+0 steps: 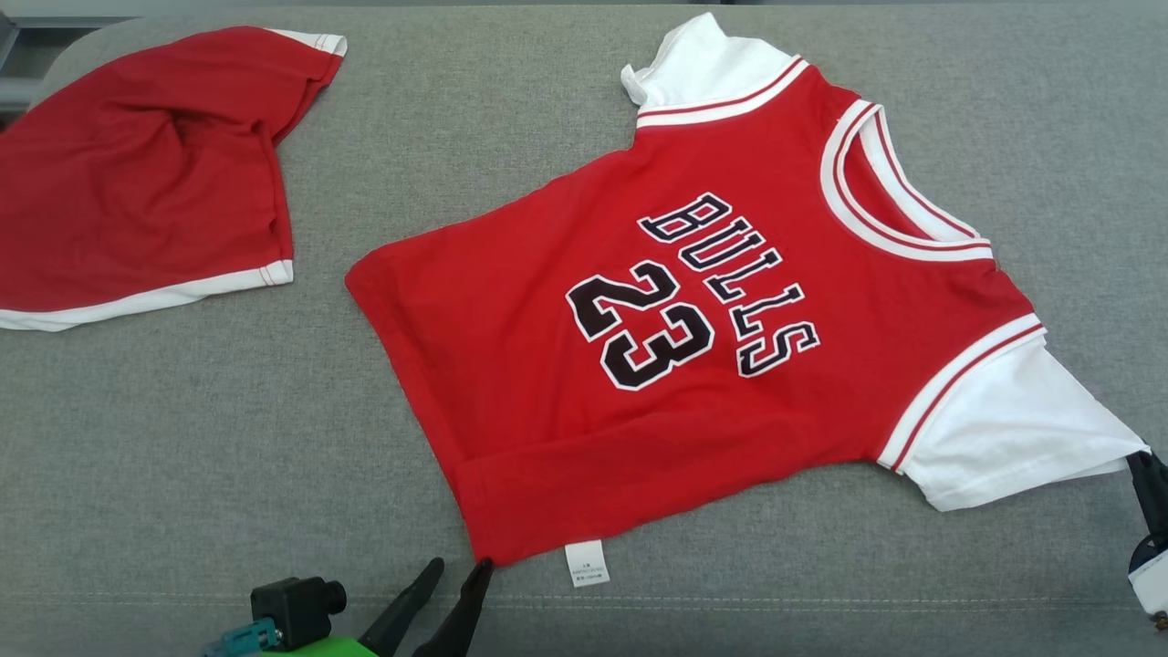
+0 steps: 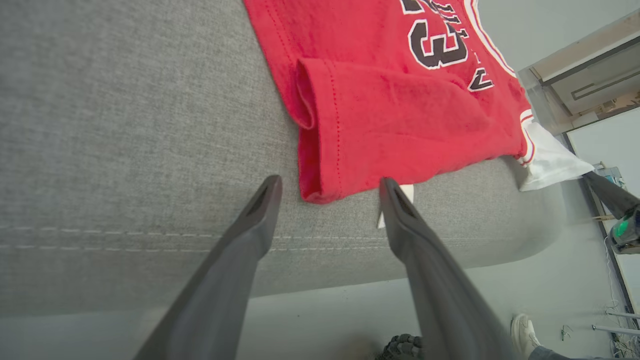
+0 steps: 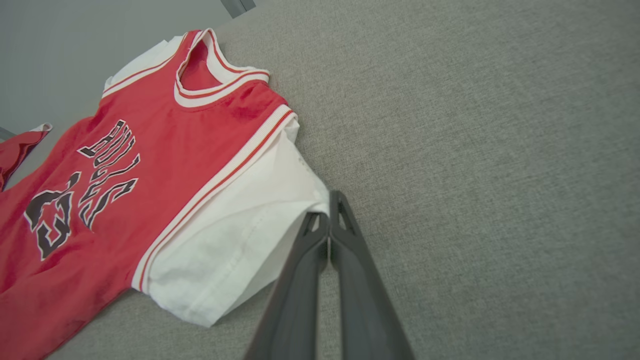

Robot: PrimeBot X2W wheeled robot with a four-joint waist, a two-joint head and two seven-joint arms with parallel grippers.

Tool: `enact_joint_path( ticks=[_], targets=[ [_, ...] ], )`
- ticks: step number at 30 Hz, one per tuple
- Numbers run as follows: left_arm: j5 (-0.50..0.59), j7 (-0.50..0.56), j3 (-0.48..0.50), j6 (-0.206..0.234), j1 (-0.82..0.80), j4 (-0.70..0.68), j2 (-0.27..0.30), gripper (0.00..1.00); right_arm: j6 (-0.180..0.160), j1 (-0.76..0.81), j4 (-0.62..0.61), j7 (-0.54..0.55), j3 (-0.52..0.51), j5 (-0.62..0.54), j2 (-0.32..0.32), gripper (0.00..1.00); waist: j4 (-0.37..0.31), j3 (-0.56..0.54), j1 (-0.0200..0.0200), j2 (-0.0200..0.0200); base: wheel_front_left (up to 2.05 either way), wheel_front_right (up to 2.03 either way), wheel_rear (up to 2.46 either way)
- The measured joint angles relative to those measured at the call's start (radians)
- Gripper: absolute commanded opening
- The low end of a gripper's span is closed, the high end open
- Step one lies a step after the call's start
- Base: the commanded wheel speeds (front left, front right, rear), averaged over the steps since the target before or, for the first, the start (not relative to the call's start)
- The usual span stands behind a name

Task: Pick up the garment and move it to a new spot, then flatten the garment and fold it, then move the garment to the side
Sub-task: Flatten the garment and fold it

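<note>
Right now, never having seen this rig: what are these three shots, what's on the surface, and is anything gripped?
It is a wheeled robot with two arms, each ending in a two-finger gripper. One picture comes from a camera on its head, looking down; the other two come from cameras on each wrist, looking along that arm's fingers. On the grey padded surface lies a red jersey marked BULLS 23, face up, its near hem corner folded over. A second red garment lies crumpled at the far left. The left gripper is open at that hem corner, holding nothing. The right gripper is shut on the jersey's white sleeve.
</note>
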Motion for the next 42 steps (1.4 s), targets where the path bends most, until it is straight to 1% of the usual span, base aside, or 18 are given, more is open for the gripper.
enact_joint_path(
  ticks=[2, 3, 6, 11, 18, 23, 32, 33, 35, 36, 37, 40, 42],
  targets=[
    [-0.024, 0.003, 0.004, 0.001, 0.001, 0.005, -0.008, 1.00, 0.000, 0.000, -0.003, 0.000, 0.000, 0.000, -0.001, 0.00, -0.001, 0.000, 0.0000, 0.0000, 0.00, 0.00, 0.00],
    [-0.043, 0.003, 0.012, 0.005, 0.001, 0.009, -0.026, 1.00, 0.000, 0.000, -0.006, 0.003, 0.001, 0.000, -0.002, 0.00, -0.001, -0.001, 0.0000, 0.0000, 0.00, 0.00, 0.00],
    [-0.082, 0.012, 0.028, 0.011, -0.002, 0.027, -0.050, 1.00, 0.000, 0.000, -0.009, 0.007, 0.003, 0.000, -0.002, 0.00, -0.001, -0.003, 0.0000, 0.0000, 0.00, 0.00, 0.00],
    [-0.130, 0.042, 0.032, 0.017, -0.002, 0.049, -0.074, 1.00, 0.000, 0.000, -0.021, 0.012, 0.008, 0.000, -0.004, 0.00, -0.004, -0.005, 0.0000, 0.0000, 0.00, 0.00, 0.00],
    [-0.134, 0.057, 0.039, 0.018, -0.026, 0.095, -0.076, 1.00, -0.002, 0.000, -0.039, 0.026, 0.015, -0.002, -0.007, 0.00, -0.023, 0.002, 0.0000, 0.0000, 0.00, 0.00, 0.00],
    [-0.143, 0.065, 0.030, 0.012, -0.050, 0.100, -0.099, 1.00, -0.004, 0.000, -0.040, 0.026, 0.013, -0.002, -0.008, 0.00, -0.030, 0.004, 0.0000, 0.0000, 0.00, 0.00, 0.00],
    [-0.143, 0.092, 0.006, 0.002, -0.059, 0.134, -0.100, 1.00, -0.006, 0.000, -0.044, 0.034, 0.014, -0.002, -0.010, 0.00, -0.039, 0.004, 0.0000, 0.0000, 0.00, 0.00, 0.00],
    [-0.144, 0.092, 0.007, -0.001, -0.059, 0.136, -0.100, 0.91, -0.006, 0.000, -0.044, 0.034, 0.014, -0.002, -0.010, 0.00, -0.040, 0.004, 0.0000, 0.0000, 0.00, 0.00, 0.00],
    [-0.145, 0.092, 0.008, -0.001, -0.060, 0.141, -0.102, 0.69, -0.006, 0.000, -0.045, 0.034, 0.014, -0.002, -0.010, 0.00, -0.040, 0.002, 0.0001, 0.0000, 0.00, 0.00, 0.00],
    [-0.145, 0.092, 0.009, -0.001, -0.062, 0.145, -0.103, 0.55, -0.010, 0.000, -0.045, 0.034, 0.015, -0.002, -0.010, 0.00, -0.040, 0.001, 0.0000, 0.0000, 0.00, 0.00, 0.00],
    [-0.146, 0.092, 0.009, -0.001, -0.065, 0.150, -0.104, 0.50, -0.011, 0.000, -0.045, 0.035, 0.015, -0.002, -0.010, 0.00, -0.040, 0.000, 0.0000, 0.0000, 0.00, 0.00, 0.00],
    [-0.152, 0.092, 0.010, -0.001, -0.074, 0.161, -0.111, 0.45, -0.012, 0.000, -0.045, 0.035, 0.016, -0.002, -0.010, 0.00, -0.039, -0.003, 0.0000, 0.0000, 0.00, 0.00, 0.00],
    [-0.153, 0.092, 0.011, -0.002, -0.079, 0.166, -0.114, 0.45, -0.012, 0.000, -0.045, 0.035, 0.018, -0.002, -0.010, 0.00, -0.039, -0.004, 0.0000, 0.0000, 0.00, 0.00, 0.00]
  ],
)
